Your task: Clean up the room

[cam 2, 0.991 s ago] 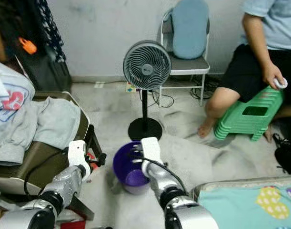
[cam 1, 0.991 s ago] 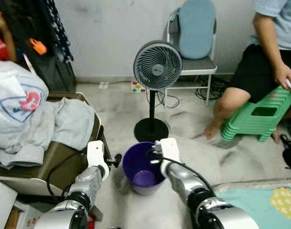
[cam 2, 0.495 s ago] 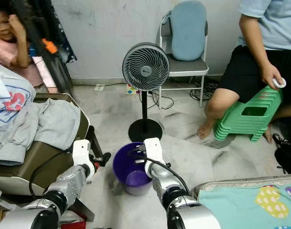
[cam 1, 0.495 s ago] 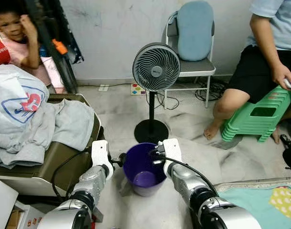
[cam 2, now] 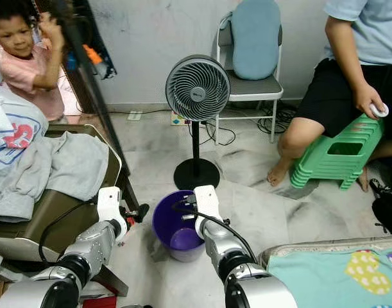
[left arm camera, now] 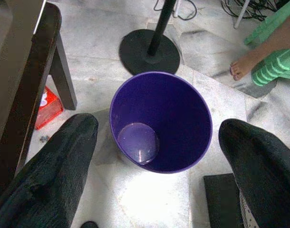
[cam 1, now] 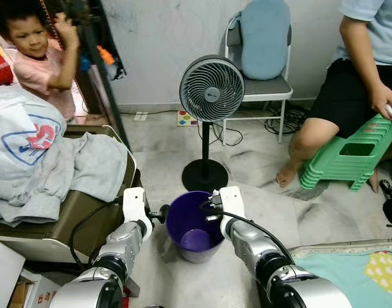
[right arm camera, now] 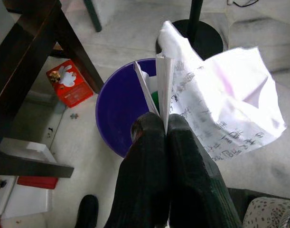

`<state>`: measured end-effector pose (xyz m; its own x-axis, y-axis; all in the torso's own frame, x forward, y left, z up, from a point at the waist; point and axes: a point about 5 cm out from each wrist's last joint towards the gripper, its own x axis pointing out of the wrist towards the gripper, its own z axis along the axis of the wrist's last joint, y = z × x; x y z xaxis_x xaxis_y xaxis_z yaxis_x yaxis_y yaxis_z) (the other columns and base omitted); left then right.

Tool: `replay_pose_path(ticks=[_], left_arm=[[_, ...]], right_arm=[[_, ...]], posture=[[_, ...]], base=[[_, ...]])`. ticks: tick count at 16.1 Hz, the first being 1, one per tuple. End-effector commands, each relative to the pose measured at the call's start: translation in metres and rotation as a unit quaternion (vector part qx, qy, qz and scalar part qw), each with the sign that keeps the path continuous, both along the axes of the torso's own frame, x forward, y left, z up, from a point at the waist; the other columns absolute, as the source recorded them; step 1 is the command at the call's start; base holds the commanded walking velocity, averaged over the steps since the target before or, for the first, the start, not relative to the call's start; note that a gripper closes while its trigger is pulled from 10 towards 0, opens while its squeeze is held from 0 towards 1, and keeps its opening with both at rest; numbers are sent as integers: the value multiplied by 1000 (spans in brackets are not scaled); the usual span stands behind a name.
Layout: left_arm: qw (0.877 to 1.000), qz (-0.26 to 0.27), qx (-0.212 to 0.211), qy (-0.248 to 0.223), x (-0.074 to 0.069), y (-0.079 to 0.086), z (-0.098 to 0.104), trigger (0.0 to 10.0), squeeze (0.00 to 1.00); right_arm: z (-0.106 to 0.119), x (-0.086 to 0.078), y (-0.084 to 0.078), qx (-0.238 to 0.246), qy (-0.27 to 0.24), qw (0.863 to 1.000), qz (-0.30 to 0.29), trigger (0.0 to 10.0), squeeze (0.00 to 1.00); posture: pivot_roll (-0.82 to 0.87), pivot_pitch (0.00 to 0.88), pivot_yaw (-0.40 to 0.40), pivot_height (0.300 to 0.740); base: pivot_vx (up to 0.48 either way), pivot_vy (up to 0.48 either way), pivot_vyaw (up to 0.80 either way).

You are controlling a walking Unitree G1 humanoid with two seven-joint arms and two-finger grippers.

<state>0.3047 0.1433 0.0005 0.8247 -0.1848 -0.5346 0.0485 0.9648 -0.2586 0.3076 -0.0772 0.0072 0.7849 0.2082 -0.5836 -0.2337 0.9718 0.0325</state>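
Observation:
A purple bucket point(cam 1: 194, 224) stands on the marble floor just before me. My right gripper point(right arm camera: 161, 124) is shut on a crumpled white sheet of paper point(right arm camera: 216, 109) with writing on it, and holds it over the bucket's right rim point(cam 1: 208, 206). My left gripper point(cam 1: 158, 213) is open at the bucket's left side; in the left wrist view its fingers point(left arm camera: 59, 166) stand wide apart with the bucket point(left arm camera: 161, 121) between them, and hold nothing.
A standing fan point(cam 1: 212, 90) is right behind the bucket, with a chair point(cam 1: 263, 45) behind it. A person sits on green stools point(cam 1: 346, 157) at the right. A child point(cam 1: 38, 58) stands back left. Clothes point(cam 1: 54, 160) heap on a brown table. A red packet point(right arm camera: 69, 80) lies under it.
The child has come into view at the back left and the dark pole beside them has swung right. Both grippers stay about where they were at the bucket.

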Motion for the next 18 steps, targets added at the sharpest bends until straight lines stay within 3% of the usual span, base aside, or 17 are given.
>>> replay_pose_path(ticks=[1,5,9,18], left_arm=[[1000,-3,5,0,1,2,1,10000,0],[1000,-4,7,0,2,3,1,10000,0],[1000,-6,8,0,2,2,2,10000,0],[1000,-9,11,-2,3,1,2,10000,0]], right_arm=[[4,3,5,4,-5,1000,6,10000,0],[6,4,7,2,-9,1000,16,10000,0],[6,4,7,1,-9,1000,14,10000,0],[6,4,7,2,-10,1000,14,10000,0]], posture=[[-67,1,34,740],[-64,2,35,740],[-67,3,37,740],[-65,4,39,740]], base=[[255,0,0],[253,0,0],[127,0,634],[81,0,0]])
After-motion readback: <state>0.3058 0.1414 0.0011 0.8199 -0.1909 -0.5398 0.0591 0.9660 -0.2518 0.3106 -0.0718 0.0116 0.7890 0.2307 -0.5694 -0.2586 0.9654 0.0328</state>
